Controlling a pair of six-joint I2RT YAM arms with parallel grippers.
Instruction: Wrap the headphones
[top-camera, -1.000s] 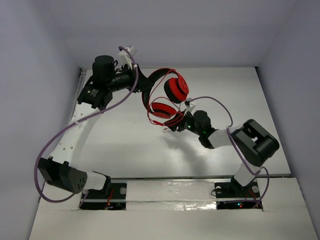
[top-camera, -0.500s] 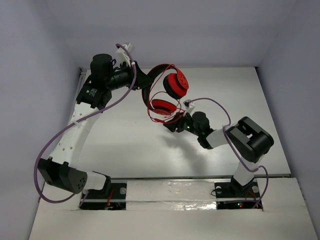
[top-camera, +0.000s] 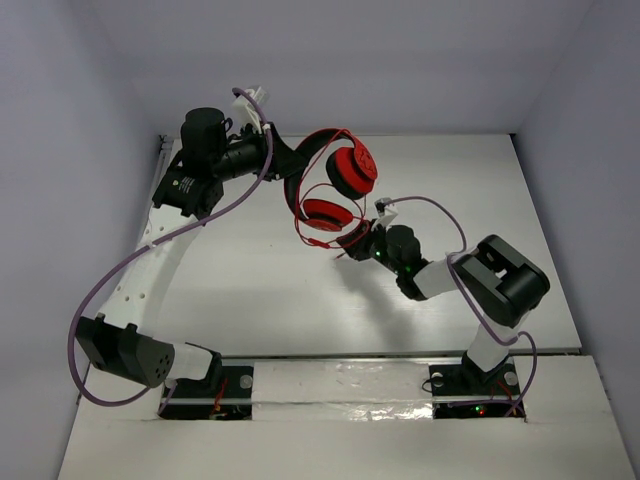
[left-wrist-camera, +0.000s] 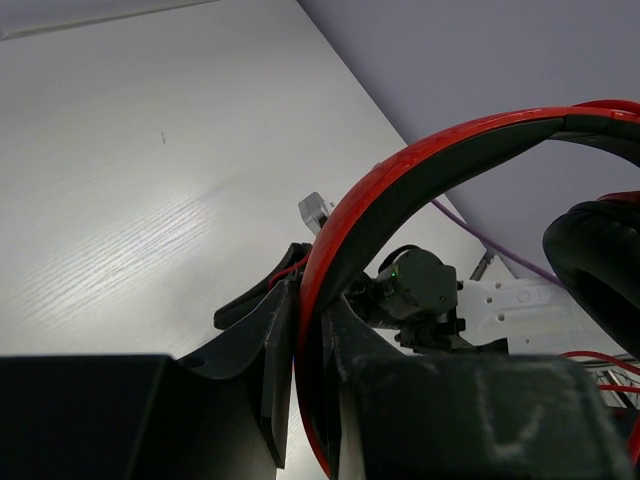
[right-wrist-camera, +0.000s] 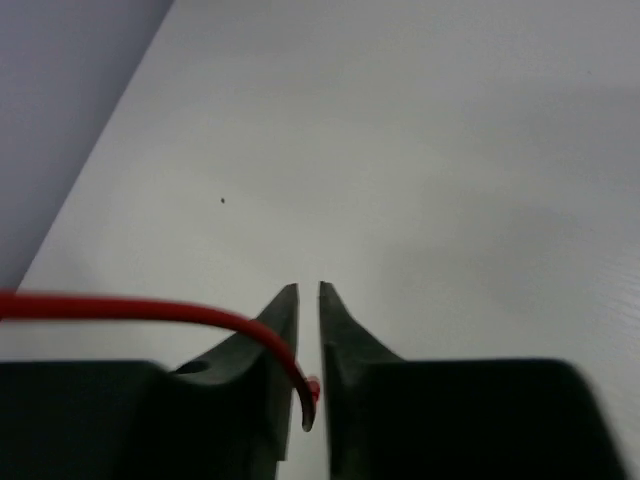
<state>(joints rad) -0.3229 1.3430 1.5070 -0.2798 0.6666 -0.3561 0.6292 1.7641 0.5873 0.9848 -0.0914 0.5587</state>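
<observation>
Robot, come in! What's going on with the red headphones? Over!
Left gripper shut on headband, headphones held up in the air. Right gripper shut on red cable. Nothing in the way seen.

No word, brand, number or sign can be read in any of the views. In the top view, the black joint housing of the left arm (top-camera: 186, 186) bears a small pale mark, perhaps a label, but it is too small to make out. In the left wrist view, the white bracket (left-wrist-camera: 520, 300) shows faint raised marks that cannot be told apart as letters or digits.
</observation>
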